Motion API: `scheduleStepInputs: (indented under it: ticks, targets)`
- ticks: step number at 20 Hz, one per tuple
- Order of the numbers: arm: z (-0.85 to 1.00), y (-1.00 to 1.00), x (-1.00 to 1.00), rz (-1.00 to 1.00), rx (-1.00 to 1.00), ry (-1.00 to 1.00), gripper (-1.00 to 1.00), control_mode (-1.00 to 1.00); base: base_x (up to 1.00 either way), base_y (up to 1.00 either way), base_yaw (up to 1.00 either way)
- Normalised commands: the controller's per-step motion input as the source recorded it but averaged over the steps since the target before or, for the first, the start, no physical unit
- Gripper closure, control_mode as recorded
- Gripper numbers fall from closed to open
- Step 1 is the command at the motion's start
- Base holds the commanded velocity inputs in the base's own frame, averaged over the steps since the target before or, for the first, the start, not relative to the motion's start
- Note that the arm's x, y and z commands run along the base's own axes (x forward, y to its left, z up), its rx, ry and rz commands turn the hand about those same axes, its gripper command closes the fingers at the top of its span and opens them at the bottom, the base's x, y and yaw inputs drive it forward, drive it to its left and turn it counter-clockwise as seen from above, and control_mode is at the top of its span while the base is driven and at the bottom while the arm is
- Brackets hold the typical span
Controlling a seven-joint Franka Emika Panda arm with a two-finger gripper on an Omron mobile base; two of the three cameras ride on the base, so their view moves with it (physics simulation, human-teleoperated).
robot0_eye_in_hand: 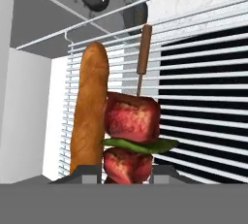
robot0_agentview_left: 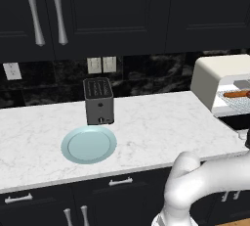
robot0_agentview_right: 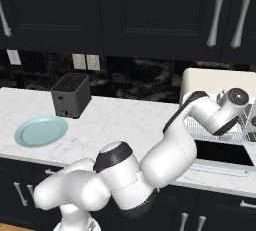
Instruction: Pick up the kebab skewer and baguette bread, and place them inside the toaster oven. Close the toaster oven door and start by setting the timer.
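Gripper [robot0_eye_in_hand: 127, 172] is closing tight on the kebab skewer [robot0_eye_in_hand: 131, 131], holding it w/ red chunks & a green slice just above the wire rack [robot0_eye_in_hand: 203, 97] inside the toaster oven [robot0_agentview_left: 215, 73]. Baguette bread [robot0_eye_in_hand: 89, 106] is lying on that rack, right beside the skewer, touching or nearly so. Oven is sitting at the surface's [robot0_agentview_left: 146, 122] right end w/ toaster oven door [robot0_agentview_right: 220, 167] hanging open. Blue plate [robot0_agentview_left: 89, 144] is sitting near the front edge, slot toaster [robot0_agentview_left: 99, 101] just behind it.
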Motion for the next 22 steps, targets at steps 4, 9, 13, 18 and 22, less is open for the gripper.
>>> scheduleStepInputs:
  ticks: [4, 9, 13, 18, 22]
  targets:
    - [-0.16, 0.12, 0.14, 0.0, 0.0, 0.0, 1.0, -1.0, 0.0, 0.0, 0.0]
    - [-0.04, 0.1, 0.33, 0.0, 0.0, 0.0, 1.0, -1.0, 0.0, 0.0, 0.0]
    - [-0.01, 0.01, 0.39, 0.0, 0.0, 0.0, 1.0, -1.0, 0.0, 0.0, 0.0]
    - [-0.01, 0.0, 0.27, 0.0, 0.0, 0.0, 1.0, -1.0, 0.0, 0.0, 0.0]
    - [-0.09, 0.0, 0.16, 0.0, 0.0, 0.0, 1.0, -1.0, 0.0, 0.0, 0.0]
